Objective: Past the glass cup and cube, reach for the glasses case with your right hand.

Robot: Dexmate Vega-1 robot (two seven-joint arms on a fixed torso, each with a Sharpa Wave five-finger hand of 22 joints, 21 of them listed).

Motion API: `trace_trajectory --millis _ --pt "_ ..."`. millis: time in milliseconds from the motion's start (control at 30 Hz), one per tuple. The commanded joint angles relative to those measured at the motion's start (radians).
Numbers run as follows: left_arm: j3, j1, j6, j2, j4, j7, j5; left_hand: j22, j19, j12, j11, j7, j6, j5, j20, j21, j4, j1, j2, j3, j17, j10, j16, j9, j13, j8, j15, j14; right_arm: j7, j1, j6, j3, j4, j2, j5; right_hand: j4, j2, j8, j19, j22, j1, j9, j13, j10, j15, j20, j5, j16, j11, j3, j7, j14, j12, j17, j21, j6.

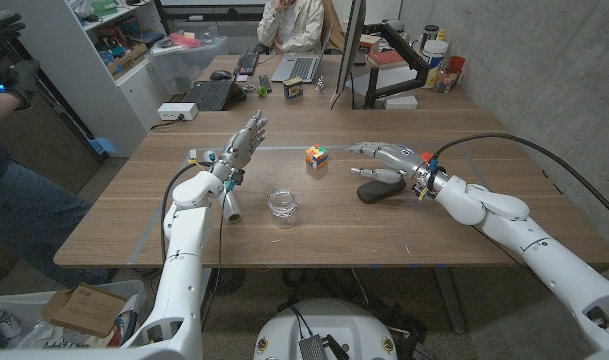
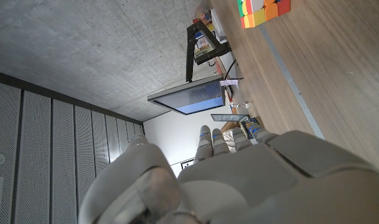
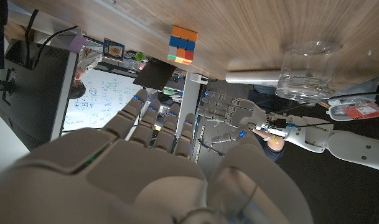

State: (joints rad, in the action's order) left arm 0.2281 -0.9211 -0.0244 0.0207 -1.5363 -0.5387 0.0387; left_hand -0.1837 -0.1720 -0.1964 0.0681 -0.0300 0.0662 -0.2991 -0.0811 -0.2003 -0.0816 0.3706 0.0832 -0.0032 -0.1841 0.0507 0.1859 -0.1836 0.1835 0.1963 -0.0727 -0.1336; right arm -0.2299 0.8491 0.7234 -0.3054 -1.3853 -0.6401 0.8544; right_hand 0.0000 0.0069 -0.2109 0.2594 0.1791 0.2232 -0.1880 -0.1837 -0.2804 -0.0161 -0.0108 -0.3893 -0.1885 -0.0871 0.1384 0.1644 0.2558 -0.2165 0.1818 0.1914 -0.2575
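On the wooden counter (image 1: 184, 215) one dark case (image 1: 376, 190) lies right of centre, with the right hand (image 1: 387, 160) over but clear of it, fingers (image 1: 362, 149) stretched out and a little apart toward the middle; they do not clasp the case. One cube (image 1: 317, 157) stands just left of those fingertips, and one clear cup (image 1: 282, 205) sits nearer the front edge, left of the case and well apart from it, so both stand on the hand's left side rather than between it and the case. The left hand (image 1: 244, 142) is raised above the counter left of the cup, fingers straight and slightly spread, holding nothing. A white cylinder (image 1: 231, 203) lies on the counter just left of the cup, beneath the left forearm. The right wrist view shows the cube, the cup with that cylinder touching or just behind it, and the left hand beyond. The left wrist view catches the cube's coloured faces and a monitor (image 2: 189, 98) behind. One seated person (image 1: 294, 25) works at the far desk.
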Motion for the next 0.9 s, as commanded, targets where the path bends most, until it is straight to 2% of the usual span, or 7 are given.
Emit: trace_trajectory --millis 33,900 --pt "-0.004 0.000 -0.006 -0.002 -0.002 -0.001 0.007 -0.004 -0.022 -0.002 0.007 0.008 0.000 0.003 -0.002 -0.008 -0.002 0.003 0.008 -0.003 -0.001 0.005 0.004 -0.003 0.005 0.002 -0.001 -0.004 0.002 -0.004 -0.010 -0.007 0.011 -0.004 -0.004 -0.008 0.003 -0.003 -0.004 0.006 0.011 -0.003 -0.005 -0.005 -0.001 -0.004 -0.004 -0.001 0.005 0.003 0.001 0.006 -0.003 0.000 0.002 -0.012" --pt "-0.013 -0.018 -0.018 0.000 -0.030 0.005 0.016 -0.004 -0.025 -0.003 0.008 0.009 0.001 0.004 -0.004 -0.008 -0.002 0.005 0.010 -0.006 -0.001 0.004 0.004 -0.003 0.005 0.003 -0.002 -0.006 0.004 -0.016 -0.022 -0.025 0.042 -0.009 0.004 -0.010 0.009 -0.005 -0.008 0.006 0.014 -0.003 -0.006 -0.007 -0.002 -0.007 0.000 -0.001 0.002 0.003 0.006 0.009 -0.004 0.001 0.003 -0.028"
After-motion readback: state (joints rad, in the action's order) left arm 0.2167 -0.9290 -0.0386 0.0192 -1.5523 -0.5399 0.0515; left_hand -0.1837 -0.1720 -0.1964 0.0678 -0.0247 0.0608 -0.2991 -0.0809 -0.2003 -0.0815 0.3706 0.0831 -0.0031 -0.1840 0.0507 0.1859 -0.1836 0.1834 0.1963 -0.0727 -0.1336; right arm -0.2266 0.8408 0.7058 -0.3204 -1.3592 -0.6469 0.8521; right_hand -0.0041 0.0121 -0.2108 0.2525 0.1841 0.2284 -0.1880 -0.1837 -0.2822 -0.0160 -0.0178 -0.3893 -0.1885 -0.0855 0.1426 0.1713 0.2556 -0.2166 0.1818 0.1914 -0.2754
